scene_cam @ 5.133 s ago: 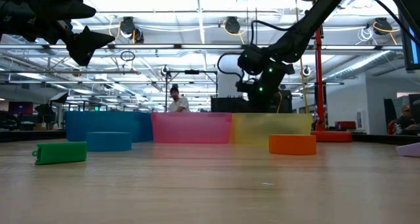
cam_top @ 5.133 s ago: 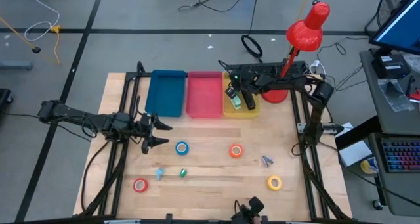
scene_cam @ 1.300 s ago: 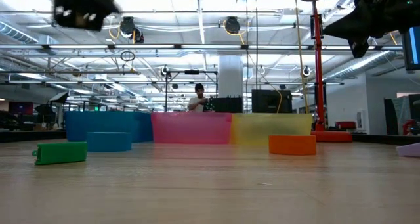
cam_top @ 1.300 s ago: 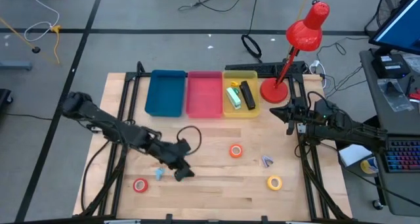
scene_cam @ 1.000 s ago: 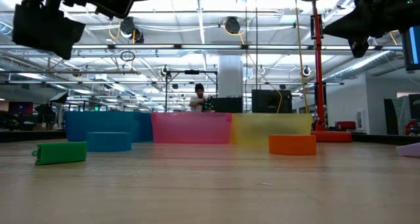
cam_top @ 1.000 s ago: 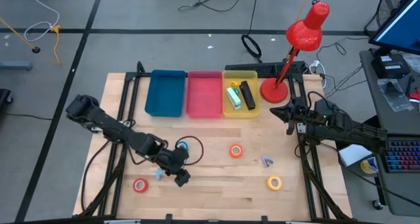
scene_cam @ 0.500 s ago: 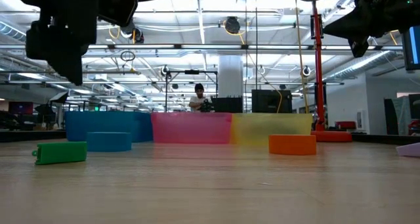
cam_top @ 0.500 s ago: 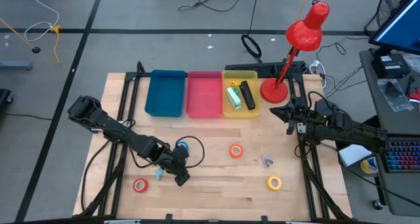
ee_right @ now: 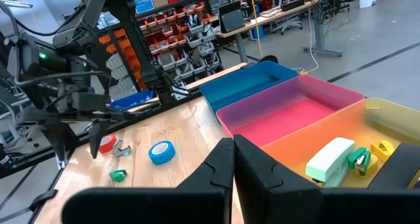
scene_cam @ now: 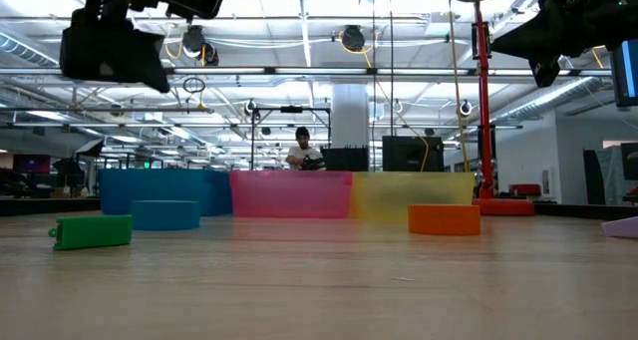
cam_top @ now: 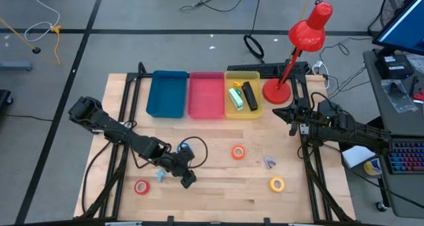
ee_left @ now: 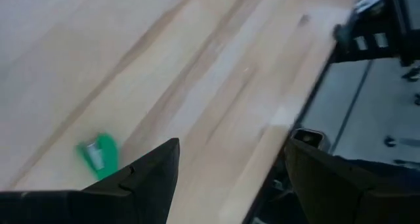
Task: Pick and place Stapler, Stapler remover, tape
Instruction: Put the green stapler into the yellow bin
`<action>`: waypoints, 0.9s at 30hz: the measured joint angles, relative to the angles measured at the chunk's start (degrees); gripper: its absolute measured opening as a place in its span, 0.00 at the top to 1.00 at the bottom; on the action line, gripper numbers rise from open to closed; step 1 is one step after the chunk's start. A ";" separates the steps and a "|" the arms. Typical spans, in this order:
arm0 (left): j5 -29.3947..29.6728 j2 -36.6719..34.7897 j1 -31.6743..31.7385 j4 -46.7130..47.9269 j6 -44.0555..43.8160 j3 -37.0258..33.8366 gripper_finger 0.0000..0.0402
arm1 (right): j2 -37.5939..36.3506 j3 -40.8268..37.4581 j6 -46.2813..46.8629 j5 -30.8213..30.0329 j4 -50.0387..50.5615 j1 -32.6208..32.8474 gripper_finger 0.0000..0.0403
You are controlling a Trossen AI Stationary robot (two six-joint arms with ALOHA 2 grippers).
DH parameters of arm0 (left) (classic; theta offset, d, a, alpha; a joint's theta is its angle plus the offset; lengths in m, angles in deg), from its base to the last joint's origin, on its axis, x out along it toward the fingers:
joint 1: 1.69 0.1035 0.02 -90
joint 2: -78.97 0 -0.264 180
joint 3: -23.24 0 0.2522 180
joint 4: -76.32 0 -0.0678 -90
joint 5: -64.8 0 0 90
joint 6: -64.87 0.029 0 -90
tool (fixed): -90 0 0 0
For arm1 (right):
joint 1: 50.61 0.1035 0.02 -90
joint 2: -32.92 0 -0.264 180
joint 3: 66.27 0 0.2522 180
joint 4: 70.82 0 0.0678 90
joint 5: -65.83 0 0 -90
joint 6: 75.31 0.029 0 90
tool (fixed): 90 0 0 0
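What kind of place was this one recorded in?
Likely a robotics lab or workshop in an industrial hall: exposed ceiling trusses with strip lights, shelves of red and orange parts bins, and work desks beyond the wooden table.

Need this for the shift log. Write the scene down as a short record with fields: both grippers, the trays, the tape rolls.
left gripper: open, empty, above the table's front left part, near the small green piece
right gripper: shut, empty, waiting at the table's right edge
blue tray: nothing seen in it
pink tray: nothing seen in it
yellow tray: holds a pale green stapler and a black stapler
tape on table: blue tape, orange tape, red tape, yellow tape
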 joint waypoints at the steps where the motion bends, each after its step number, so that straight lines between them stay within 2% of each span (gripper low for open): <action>1: -0.03 0.00 -0.02 -0.38 0.54 0.00 0.32 | 0.00 0.00 0.00 0.00 0.00 0.00 1.00; 5: 0.00 -0.02 -0.40 2.20 0.42 0.00 0.32 | 0.00 0.00 0.02 0.00 0.00 0.00 1.00; 13: 0.05 -0.02 -0.44 16.26 -12.52 -0.02 0.32 | 0.00 0.00 0.00 -0.01 0.04 -0.02 0.99; 20: 1.20 4.01 -0.44 14.32 -13.27 -0.02 0.32 | 0.00 0.01 0.00 -0.02 0.05 -0.02 0.99; 27: -3.14 9.36 -0.37 13.83 -13.20 -0.04 0.32 | 0.02 0.02 0.00 -0.07 0.14 -0.02 0.99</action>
